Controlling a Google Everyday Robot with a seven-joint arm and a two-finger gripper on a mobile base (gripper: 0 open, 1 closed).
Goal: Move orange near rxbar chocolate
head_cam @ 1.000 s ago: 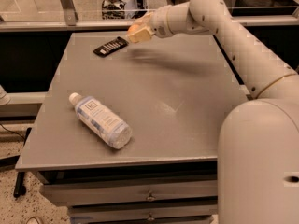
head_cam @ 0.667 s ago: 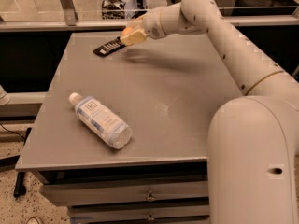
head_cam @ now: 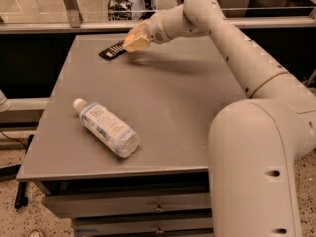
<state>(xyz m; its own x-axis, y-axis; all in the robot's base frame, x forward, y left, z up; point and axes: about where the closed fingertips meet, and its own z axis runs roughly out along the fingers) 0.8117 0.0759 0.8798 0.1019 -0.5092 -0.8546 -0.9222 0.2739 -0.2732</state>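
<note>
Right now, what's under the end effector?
The end effector is at the far side of the table, over the right end of the rxbar chocolate, whose black wrapper sticks out to its left. That end is covered. The orange is partly visible, between its fingers.

A clear plastic bottle [head_cam: 106, 128] lies on its side on the grey bench [head_cam: 173, 112], towards the front left. Its white cap [head_cam: 78, 103] points to the far left, and a blue-and-white label [head_cam: 101, 122] wraps its body. Drawer fronts [head_cam: 158, 209] sit under the bench top, and speckled floor [head_cam: 19, 221] shows below. The hand [head_cam: 136, 41] hangs over the bench's far left part, well apart from the bottle.
</note>
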